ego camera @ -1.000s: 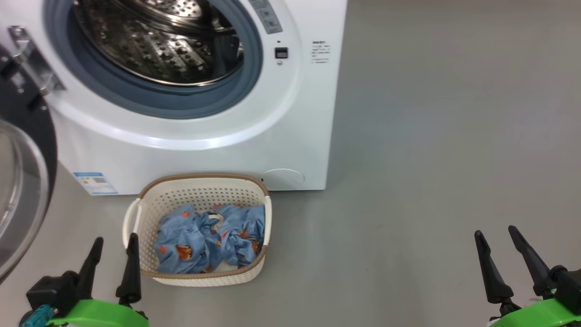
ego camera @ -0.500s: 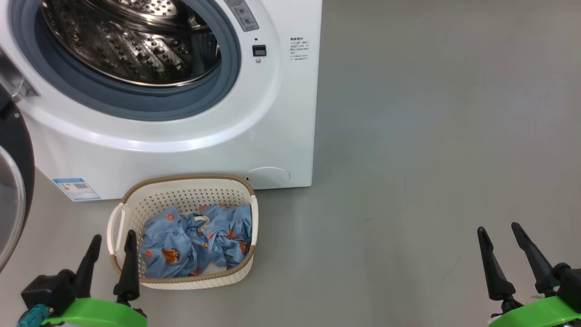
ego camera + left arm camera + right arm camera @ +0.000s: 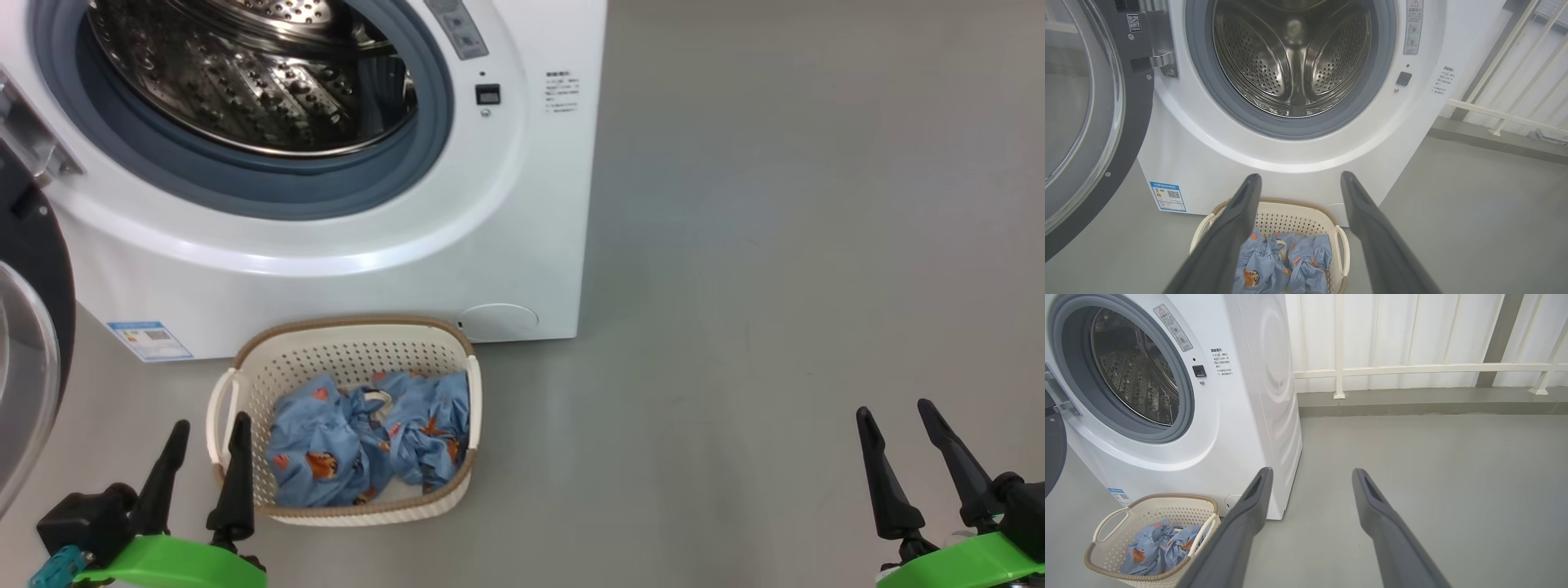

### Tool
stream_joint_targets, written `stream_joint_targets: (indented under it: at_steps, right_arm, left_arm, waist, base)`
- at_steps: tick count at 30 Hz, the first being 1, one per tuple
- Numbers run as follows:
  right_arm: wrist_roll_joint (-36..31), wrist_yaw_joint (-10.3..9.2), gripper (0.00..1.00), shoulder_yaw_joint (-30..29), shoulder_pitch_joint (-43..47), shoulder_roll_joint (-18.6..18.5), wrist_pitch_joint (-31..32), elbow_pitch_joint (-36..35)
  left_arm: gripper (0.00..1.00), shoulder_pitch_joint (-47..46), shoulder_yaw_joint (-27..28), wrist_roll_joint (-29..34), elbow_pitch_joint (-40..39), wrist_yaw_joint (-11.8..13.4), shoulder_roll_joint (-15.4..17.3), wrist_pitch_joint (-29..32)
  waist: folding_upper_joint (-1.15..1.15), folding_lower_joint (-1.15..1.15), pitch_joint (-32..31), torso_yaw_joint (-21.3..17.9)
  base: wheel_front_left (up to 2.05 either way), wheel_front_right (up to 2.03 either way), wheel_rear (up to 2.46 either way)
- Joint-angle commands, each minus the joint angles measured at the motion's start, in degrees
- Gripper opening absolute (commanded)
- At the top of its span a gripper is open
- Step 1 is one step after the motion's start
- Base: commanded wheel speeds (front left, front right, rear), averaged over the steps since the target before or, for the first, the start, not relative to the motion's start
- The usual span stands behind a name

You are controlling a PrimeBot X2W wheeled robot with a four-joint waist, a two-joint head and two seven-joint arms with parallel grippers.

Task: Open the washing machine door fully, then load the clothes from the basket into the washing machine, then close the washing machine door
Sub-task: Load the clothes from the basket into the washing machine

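Door: black-rimmed round glass door (image 3: 1081, 114) open.
Basket: cream perforated basket (image 3: 351, 359) holds blue printed clothes (image 3: 367, 445).
Grippers: left gripper (image 3: 211, 420), right gripper (image 3: 892, 407) spread, empty.

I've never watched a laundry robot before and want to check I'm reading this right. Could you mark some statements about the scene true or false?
1. The washing machine door stands open. True.
2. The basket sits on the floor before the washing machine. True.
3. The clothes lie on the floor. False: they are in the basket.
4. The left gripper holds a garment. False: it is open and empty.
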Motion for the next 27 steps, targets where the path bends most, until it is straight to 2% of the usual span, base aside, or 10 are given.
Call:
stream_joint_targets:
  at_steps: [1, 7, 12, 27]
  right_arm:
    - [-0.29, 0.16, 1.0, 1.36, -1.86, -0.53, -0.69, -1.59]
    - [-0.29, 0.16, 1.0, 1.55, -2.27, -0.32, -0.69, -1.63]
    - [-0.36, 0.16, 1.0, 1.59, -2.84, -0.02, -0.69, -1.68]
    - [-0.52, 0.16, 1.0, 2.21, -4.42, 0.76, -0.69, -1.72]
  left_arm:
    - [1.0, -0.81, 1.74, -0.29, -1.7, -0.09, 2.09, -0.37]
    - [1.0, -1.25, 1.22, 0.1, -1.74, -0.09, 2.53, -0.37]
    - [1.0, -2.3, 1.1, 1.21, -1.3, -0.09, 2.48, -0.37]
    - [1.0, -3.54, 0.49, 1.64, 0.74, -0.09, 1.91, -0.37]
  waist:
    - [0.0, 0.0, 0.32, -0.1]
    - [0.0, 0.0, 1.19, -0.35]
    - [0.0, 0.0, 2.24, -0.45]
    - [0.0, 0.0, 4.38, -0.24]
  base:
    - [0.9, -2.23, 1.33]
    - [0.92, -2.16, 1.24]
    - [0.74, -1.3, 0.56]
    - [0.11, -0.12, 0.01]
